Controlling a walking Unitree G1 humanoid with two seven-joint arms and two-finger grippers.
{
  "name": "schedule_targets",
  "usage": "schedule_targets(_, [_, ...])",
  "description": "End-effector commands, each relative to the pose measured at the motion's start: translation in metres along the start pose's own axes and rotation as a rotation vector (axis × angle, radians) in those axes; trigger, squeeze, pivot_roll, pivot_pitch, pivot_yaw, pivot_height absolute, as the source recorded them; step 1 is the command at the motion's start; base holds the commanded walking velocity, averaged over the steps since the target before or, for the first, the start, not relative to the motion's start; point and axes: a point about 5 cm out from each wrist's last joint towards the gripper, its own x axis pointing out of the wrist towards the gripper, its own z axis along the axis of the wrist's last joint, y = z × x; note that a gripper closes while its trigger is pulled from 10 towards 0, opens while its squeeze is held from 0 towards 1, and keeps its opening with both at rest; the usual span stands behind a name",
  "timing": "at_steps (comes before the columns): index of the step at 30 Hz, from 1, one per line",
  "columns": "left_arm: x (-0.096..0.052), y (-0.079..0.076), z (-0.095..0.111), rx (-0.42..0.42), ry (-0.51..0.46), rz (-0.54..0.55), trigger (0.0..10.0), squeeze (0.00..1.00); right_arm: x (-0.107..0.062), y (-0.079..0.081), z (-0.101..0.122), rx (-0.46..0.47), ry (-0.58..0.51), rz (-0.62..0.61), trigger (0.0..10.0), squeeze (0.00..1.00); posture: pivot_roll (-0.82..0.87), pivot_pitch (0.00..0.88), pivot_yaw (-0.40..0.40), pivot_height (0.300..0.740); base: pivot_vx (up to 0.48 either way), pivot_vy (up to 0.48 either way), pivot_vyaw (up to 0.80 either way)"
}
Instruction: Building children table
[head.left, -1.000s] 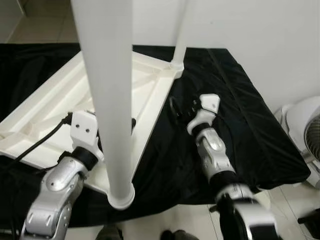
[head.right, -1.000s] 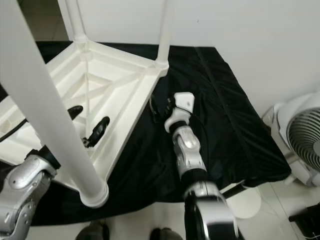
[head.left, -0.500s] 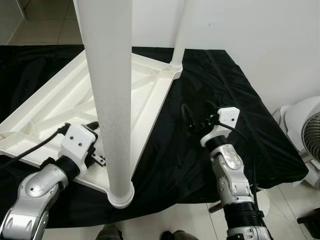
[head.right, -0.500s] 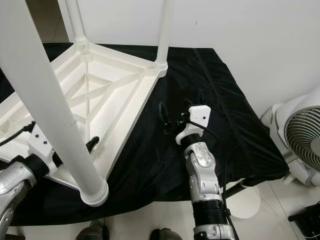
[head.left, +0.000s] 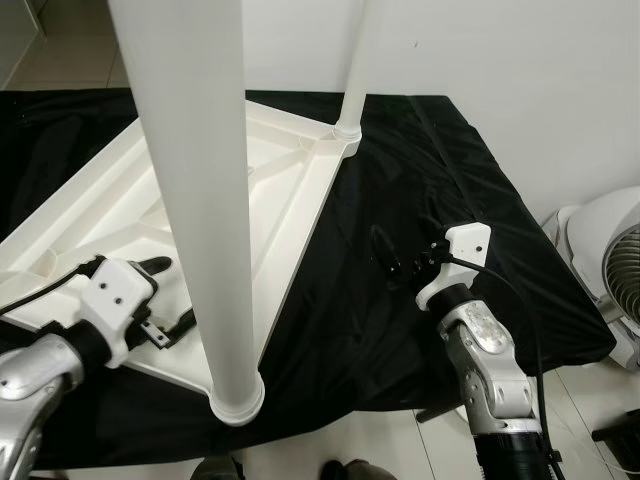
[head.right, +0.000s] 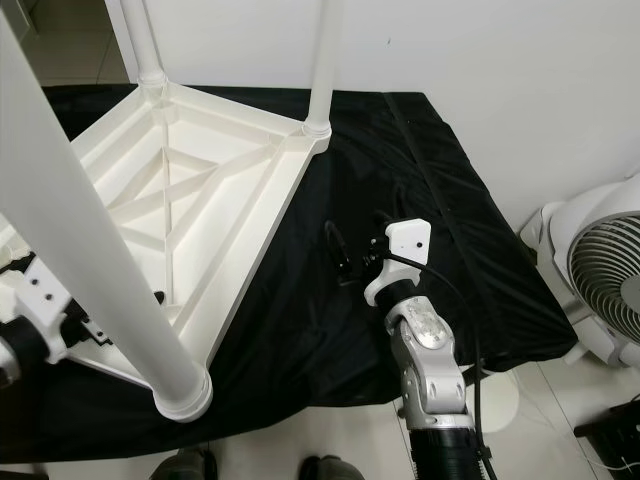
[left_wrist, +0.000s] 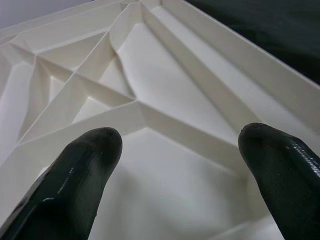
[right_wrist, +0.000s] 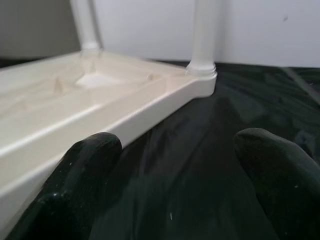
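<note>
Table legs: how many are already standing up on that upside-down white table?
3. One near leg at the front corner, one far leg at the right corner, one back leg at the left rear. A fourth may lie outside the frame.

white wall (head.left: 520, 60), white fan (head.right: 600, 290), tiled floor (head.right: 540, 430)

— Where's the table (head.left: 150, 215)?
— Upside down, white, ribbed underside up, legs (head.left: 190, 190) upright; its near corner sits between the left gripper (head.left: 160, 300) and right gripper (head.left: 392, 262).
</note>
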Motion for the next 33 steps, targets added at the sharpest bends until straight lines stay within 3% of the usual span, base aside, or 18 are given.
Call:
schedule_targets(1, [-0.005,-0.007,0.0,0.004,0.001,-0.168,10.0,0.0,-0.004,-0.004,-0.001,-0.002,0.016,-0.003,10.0,0.0,0.17,0.105,-0.056,0.74,0.0,0.0,0.0])
schedule_targets(12, [-0.017,-0.01,-0.001,0.031,0.034,-0.265,10.0,0.0,-0.007,-0.007,-0.004,-0.015,0.051,-0.003,10.0,0.0,0.18,0.102,-0.052,0.74,0.0,0.0,0.0])
schedule_targets(24, [-0.02,-0.013,-0.014,0.164,0.111,-0.362,10.0,0.0,-0.008,-0.011,-0.003,-0.047,0.065,0.028,10.0,0.0,0.18,0.102,-0.049,0.74,0.0,0.0,0.0])
schedule_targets(33, [-0.006,-0.01,-0.018,0.188,0.1,-0.368,10.0,0.0,-0.008,-0.008,-0.001,-0.04,0.062,0.023,10.0,0.0,0.16,0.098,-0.031,0.74,0.0,0.0,0.0])
